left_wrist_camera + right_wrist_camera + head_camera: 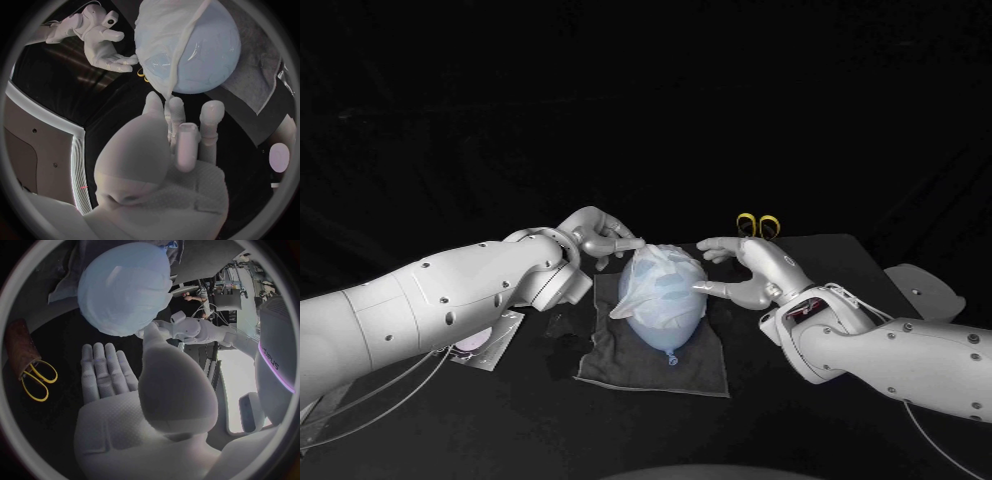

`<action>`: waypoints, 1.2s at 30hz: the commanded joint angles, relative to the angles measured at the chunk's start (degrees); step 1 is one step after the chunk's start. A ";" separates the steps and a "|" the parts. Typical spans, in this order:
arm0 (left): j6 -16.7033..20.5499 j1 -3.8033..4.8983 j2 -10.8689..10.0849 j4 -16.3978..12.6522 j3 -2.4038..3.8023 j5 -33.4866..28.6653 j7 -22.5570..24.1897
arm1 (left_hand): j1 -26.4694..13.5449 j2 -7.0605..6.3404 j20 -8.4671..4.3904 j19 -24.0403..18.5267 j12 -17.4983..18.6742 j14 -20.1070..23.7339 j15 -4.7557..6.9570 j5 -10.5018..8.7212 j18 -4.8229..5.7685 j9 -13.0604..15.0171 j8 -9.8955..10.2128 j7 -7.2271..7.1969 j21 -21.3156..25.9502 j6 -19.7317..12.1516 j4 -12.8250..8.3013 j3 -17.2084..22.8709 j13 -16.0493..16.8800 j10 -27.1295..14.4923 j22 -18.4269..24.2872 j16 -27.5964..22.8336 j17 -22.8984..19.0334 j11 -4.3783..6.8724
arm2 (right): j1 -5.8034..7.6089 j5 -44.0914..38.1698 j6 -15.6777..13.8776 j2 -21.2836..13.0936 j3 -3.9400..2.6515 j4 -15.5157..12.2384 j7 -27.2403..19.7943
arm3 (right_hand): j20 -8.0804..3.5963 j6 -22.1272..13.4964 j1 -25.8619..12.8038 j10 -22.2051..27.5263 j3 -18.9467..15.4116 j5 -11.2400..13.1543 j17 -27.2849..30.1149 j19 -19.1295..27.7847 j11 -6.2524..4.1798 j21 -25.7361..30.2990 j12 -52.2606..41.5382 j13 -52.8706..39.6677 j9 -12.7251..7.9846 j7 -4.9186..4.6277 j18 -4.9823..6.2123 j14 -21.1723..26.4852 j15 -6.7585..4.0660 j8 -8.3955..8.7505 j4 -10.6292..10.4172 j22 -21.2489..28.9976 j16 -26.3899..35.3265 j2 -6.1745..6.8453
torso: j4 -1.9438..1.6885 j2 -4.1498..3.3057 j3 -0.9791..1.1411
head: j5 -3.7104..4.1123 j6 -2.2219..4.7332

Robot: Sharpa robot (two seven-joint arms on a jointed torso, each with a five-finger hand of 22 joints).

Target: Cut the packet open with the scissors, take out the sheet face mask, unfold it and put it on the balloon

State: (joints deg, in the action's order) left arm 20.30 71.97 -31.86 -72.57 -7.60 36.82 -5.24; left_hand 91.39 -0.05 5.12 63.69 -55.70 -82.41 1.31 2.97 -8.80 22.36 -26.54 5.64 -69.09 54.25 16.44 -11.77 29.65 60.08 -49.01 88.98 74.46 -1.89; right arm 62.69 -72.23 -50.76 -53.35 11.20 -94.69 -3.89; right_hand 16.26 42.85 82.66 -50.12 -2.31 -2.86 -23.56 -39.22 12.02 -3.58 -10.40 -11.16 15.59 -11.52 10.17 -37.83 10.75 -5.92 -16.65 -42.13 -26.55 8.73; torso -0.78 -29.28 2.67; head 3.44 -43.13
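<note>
Nearest the robot, to the left of the balloon and partly under the left arm, lies a flat silvery packet with a pale round mark on it. A dark grey, rough-woven cloth is spread under the balloon. Its near edge lies closer to the robot than the balloon's knot, and cloth shows on both sides of the balloon.

The pale blue, glossy rubber balloon lies on this cloth with its long axis running from near to far. The knotted neck points towards the robot and the round end points away.

A thin white sheet face mask, wet-looking and wrinkled, is draped over the balloon's far, round half, and the near end is bare. One edge of the mask is drawn out into a strip.

At the balloon's far left the left hand pinches that strip between thumb and fingertips, with the strip taut up to the balloon.

At the balloon's right the right hand holds nothing, its fingers stretched out and close together. Its thumb reaches to the balloon's side, but whether it touches cannot be told.

Beyond the balloon to the right, well apart, stand the yellow-handled scissors in a brown cup.
</note>
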 commanded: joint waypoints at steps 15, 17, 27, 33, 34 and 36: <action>-2.41 0.05 1.10 1.07 0.14 1.27 -3.15 | -0.17 -0.38 -0.50 0.49 -0.26 -0.53 -0.21 -0.20 0.82 -0.58 0.07 0.52 -1.02 0.55 0.24 -2.01 0.40 0.11 -1.33 0.31 0.55 -0.13 | 0.68 4.44 6.76 4.09 -0.21 3.65 0.89 | 0.45 -26.75 -2.59 26.96 -14.45 -0.71 15.42 22.19 3.79 1.43 8.29 8.95 -9.04 -5.77 -5.05 21.83 4.52 4.12 -0.73 23.26 19.71 8.79 | 0.01 -0.19 0.10 | 0.14 -0.15; -2.71 0.05 1.19 0.93 0.14 1.75 -3.49 | -0.77 -0.39 -0.45 0.74 -0.43 -0.83 -0.27 -0.21 0.89 -0.60 -0.06 0.54 -1.30 0.68 0.24 -2.65 0.53 0.28 -1.77 0.34 1.14 -0.16 | 0.73 5.16 7.57 4.66 -0.23 4.04 1.04 | 0.45 -27.27 -2.86 27.39 -14.46 -0.71 15.61 22.64 3.83 1.45 8.29 8.96 -9.22 -5.79 -5.11 22.09 4.58 4.15 -0.74 23.75 19.94 8.82 | 0.01 -0.22 0.07 | 0.23 -0.20; -1.75 0.05 0.96 0.41 0.37 3.01 -4.99 | -2.45 -0.37 -0.48 1.47 -3.14 -1.71 -0.11 -0.21 1.06 -0.25 -1.42 0.28 -2.29 1.25 0.11 -5.65 3.88 2.16 -3.08 0.51 2.77 0.04 | 0.81 7.36 10.35 6.03 -0.26 4.06 0.97 | 0.47 -27.91 -4.92 28.19 -14.55 -0.72 16.08 24.28 3.89 1.56 8.25 8.95 -9.43 -5.85 -5.33 22.48 4.73 4.04 -0.76 25.52 20.55 8.85 | -0.10 -0.42 0.02 | 0.32 -0.27; -1.95 0.05 0.87 0.34 0.52 3.17 -5.80 | -2.88 -0.29 -0.34 1.00 -1.78 -1.27 -0.48 -0.21 0.99 -0.26 -1.45 0.90 -2.09 -0.56 0.13 -6.91 1.79 -0.48 -2.58 0.38 1.91 -0.50 | 0.80 7.84 11.07 6.64 -0.26 4.68 1.04 | 0.48 -28.11 -5.29 28.67 -14.53 -0.75 16.32 24.86 3.93 1.61 8.30 8.99 -9.51 -5.85 -5.40 22.85 4.79 4.05 -0.74 26.12 20.83 8.84 | -0.09 -0.36 0.02 | 0.35 -0.38; -2.12 0.05 0.86 0.30 0.53 3.18 -5.87 | -2.83 -0.19 -0.30 0.93 -1.76 -1.23 -0.53 -0.21 0.98 -0.25 -1.49 0.95 -2.06 -0.75 0.10 -7.01 1.81 -0.67 -2.51 0.36 1.84 -0.56 | 0.80 7.87 11.17 6.74 -0.26 4.76 1.06 | 0.49 -28.15 -5.31 28.77 -14.48 -0.76 16.37 24.95 3.94 1.62 8.31 9.00 -9.53 -5.86 -5.41 22.92 4.80 4.05 -0.74 26.21 20.88 8.82 | -0.06 -0.37 0.03 | 0.32 -0.38; -2.69 0.05 0.84 0.18 0.55 3.20 -5.98 | -2.30 0.20 -0.23 0.94 -1.78 -1.27 -0.59 -0.19 0.99 -0.21 -1.63 0.97 -2.10 -0.94 -0.04 -6.95 1.86 -0.87 -2.59 0.36 1.94 -0.59 | 0.79 7.92 11.50 7.02 -0.26 4.97 1.13 | 0.49 -28.16 -5.30 28.81 -14.45 -0.77 16.40 24.98 3.95 1.61 8.31 9.00 -9.53 -5.86 -5.42 22.97 4.81 4.05 -0.74 26.24 20.93 8.79 | -0.05 -0.40 0.03 | 0.28 -0.35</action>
State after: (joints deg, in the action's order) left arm 18.57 71.97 -31.07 -72.15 -7.13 39.43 -10.45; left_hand 89.27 -0.29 4.72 64.72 -57.68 -83.69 1.09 2.97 -8.78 22.08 -28.07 6.53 -71.16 53.67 16.37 -18.49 31.49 59.56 -51.54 89.34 74.94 -2.45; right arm 63.46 -64.76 -41.22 -46.50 10.99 -89.77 -2.78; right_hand 16.72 15.16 77.86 -21.79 -16.59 -3.32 -7.23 -14.68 15.97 -2.28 -2.29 -2.25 6.11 -8.16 5.24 -15.32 15.63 -1.96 -17.47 -15.96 -5.88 17.40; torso -0.86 -29.66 2.69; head 3.80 -43.49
